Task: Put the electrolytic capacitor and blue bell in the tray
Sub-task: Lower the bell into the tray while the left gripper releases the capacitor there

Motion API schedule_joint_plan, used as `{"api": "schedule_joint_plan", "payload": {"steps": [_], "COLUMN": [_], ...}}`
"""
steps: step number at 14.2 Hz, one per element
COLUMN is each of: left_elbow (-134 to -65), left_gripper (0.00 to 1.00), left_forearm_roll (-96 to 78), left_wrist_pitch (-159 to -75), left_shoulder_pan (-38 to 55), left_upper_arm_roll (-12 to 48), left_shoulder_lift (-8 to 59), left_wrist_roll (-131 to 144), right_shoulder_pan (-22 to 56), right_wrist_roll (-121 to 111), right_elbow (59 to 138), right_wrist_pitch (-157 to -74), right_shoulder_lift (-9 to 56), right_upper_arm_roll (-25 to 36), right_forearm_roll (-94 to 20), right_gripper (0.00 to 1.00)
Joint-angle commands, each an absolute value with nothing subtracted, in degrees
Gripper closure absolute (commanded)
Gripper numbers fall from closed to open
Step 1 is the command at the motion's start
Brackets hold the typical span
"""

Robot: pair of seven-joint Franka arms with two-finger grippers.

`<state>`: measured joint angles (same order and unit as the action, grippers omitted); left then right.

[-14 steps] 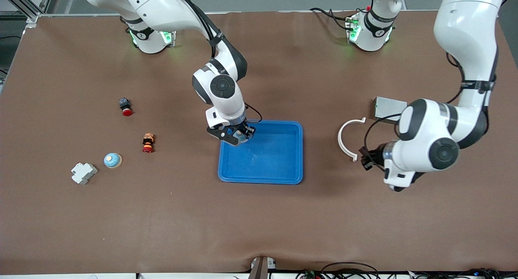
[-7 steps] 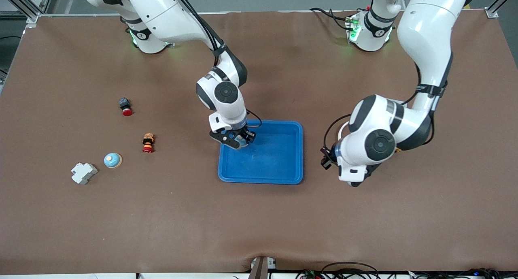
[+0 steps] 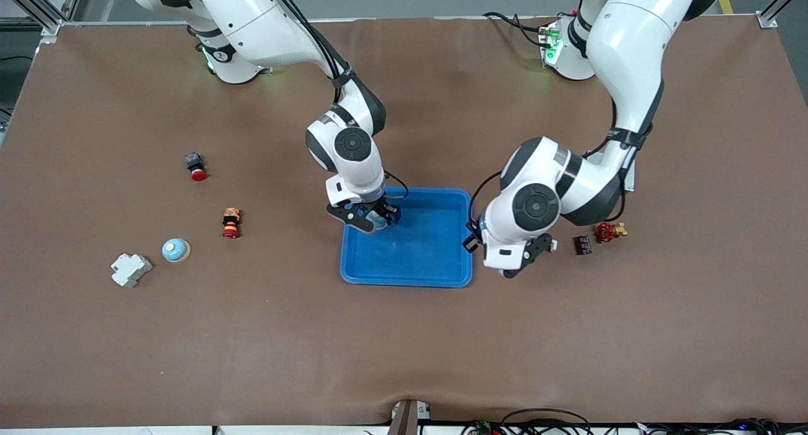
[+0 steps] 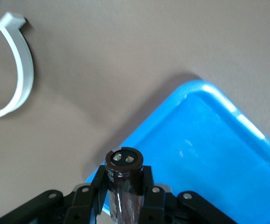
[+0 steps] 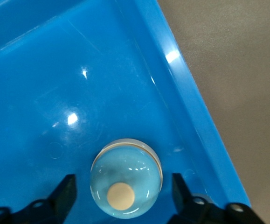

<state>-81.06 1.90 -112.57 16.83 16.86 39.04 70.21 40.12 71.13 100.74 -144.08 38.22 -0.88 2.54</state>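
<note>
While my right gripper (image 5: 123, 191) sits low in the tray (image 3: 404, 282), at the corner toward the right arm's end and farther from the front camera, its fingers (image 5: 65, 189) stand apart on either side of the blue bell (image 5: 126, 172). As far as I can see neither finger touches the bell, which rests upright on the tray floor just beside the rim with its cream button on top. I judge that half of the job done, so the right arm should rise straight up without sweeping sideways and knocking the dome. My left gripper (image 4: 124, 176) is clamped on the electrolytic capacitor (image 4: 124, 161), which stands upright between the fingers with its two terminals showing on its end. It hangs over the tray's rim at the left arm's end, not yet properly over the floor. To do this step well I would carry it inward until blue floor lies all round it and keep well apart from the bell. I would then lower it close to the floor before opening, since a round can dropped from height could roll or bounce over the shallow rim. The tray holds the bell and nothing else that I can see. A second blue dome (image 3: 175, 250) lies on the table near the right arm's end.
</note>
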Motion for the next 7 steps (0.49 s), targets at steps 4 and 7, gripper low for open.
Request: {"api": "schedule_joint_plan", "payload": {"steps": [4, 7], "left_elbow": [-79.7, -79.8], "left_gripper": [1.00, 1.00], "left_forearm_roll": [2.9, 2.9], "left_wrist_pitch": [-116.0, -116.2], "left_shoulder_pan": [21.4, 22.5], "left_upper_arm_roll": [16.3, 16.3], "left_shoulder_lift": [41.7, 43.3], "left_wrist_roll": [75.8, 77.2], "right_shoulder_pan": [39.6, 33.6], "right_wrist_roll": [65.2, 51.0], "right_elbow": [90.7, 85.9], "right_wrist_pitch": [-128.7, -117.5], "right_shoulder_lift": [37.0, 32.8], "right_upper_arm_roll": [-0.4, -0.5], "right_forearm_roll": [4.0, 3.3], "right_gripper": [0.00, 0.00]}}
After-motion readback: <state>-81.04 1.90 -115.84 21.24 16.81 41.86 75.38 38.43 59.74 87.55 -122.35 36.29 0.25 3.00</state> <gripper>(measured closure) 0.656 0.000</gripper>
